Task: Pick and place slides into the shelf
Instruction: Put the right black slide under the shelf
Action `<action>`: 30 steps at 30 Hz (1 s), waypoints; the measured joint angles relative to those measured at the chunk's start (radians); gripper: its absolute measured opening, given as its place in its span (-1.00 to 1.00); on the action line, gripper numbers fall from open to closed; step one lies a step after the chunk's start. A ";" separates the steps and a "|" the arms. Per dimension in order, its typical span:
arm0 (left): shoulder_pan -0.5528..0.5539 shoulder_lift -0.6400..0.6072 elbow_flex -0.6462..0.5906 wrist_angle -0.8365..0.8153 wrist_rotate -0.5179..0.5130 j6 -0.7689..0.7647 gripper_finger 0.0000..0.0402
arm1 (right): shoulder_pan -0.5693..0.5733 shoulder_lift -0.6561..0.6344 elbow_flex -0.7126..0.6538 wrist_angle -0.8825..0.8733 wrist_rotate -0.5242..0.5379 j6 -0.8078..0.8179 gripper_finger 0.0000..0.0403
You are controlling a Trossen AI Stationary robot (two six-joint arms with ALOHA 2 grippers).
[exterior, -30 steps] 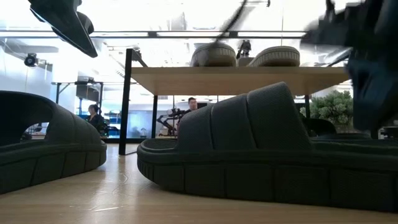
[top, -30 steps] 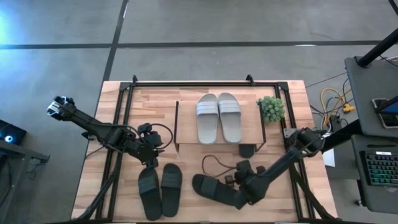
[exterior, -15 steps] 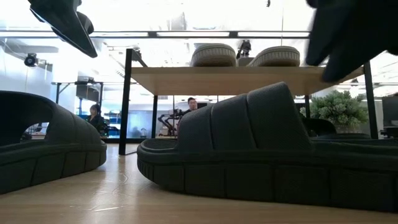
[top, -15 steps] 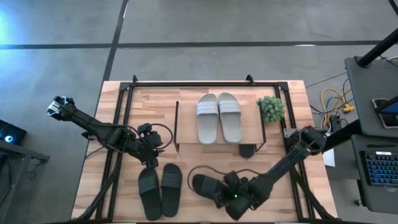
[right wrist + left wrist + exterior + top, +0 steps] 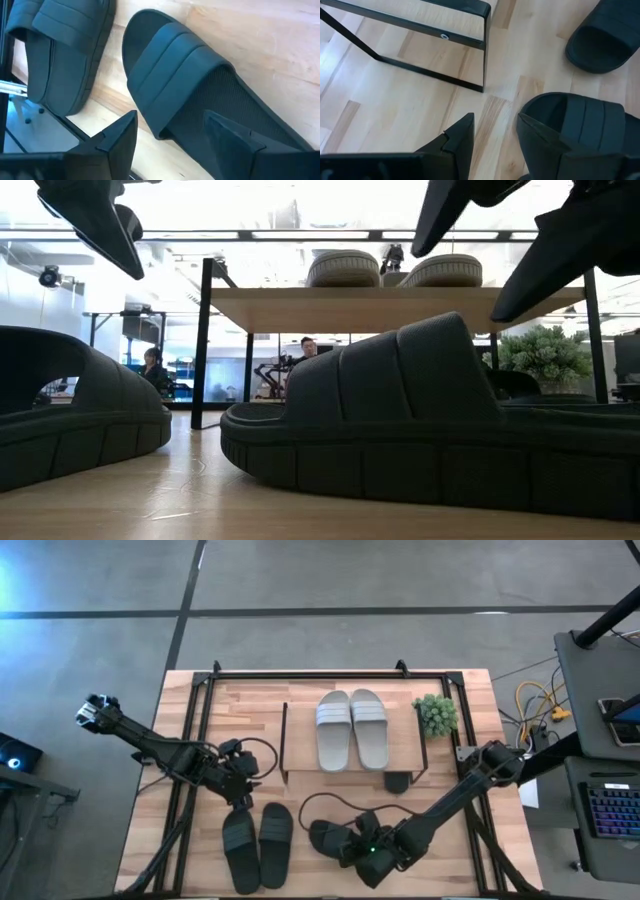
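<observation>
Altogether two grey-white slides [image 5: 352,727] on shelf [image 5: 284,745], four black slides [image 5: 257,845] below.

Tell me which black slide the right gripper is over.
The lone black slide nearest the table's front, right of the black pair; the right gripper hangs open above it.

Right gripper [image 5: 362,852] low, fingers [image 5: 120,131] apart; left gripper [image 5: 240,792] hovering.
</observation>
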 joint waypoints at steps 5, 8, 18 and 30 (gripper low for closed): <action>-0.011 0.000 0.000 -0.001 0.000 0.000 -0.33 | -0.013 0.023 -0.003 0.010 0.001 0.070 0.08; -0.015 0.000 0.000 -0.007 0.000 0.000 -0.33 | -0.022 0.053 -0.003 0.069 -0.007 0.088 0.07; -0.019 0.000 0.000 -0.049 0.000 0.000 -0.33 | -0.025 0.073 -0.003 0.087 0.059 0.197 0.03; -0.019 0.000 0.000 -0.059 0.000 0.008 -0.33 | -0.020 0.095 -0.003 0.094 0.084 0.302 -0.55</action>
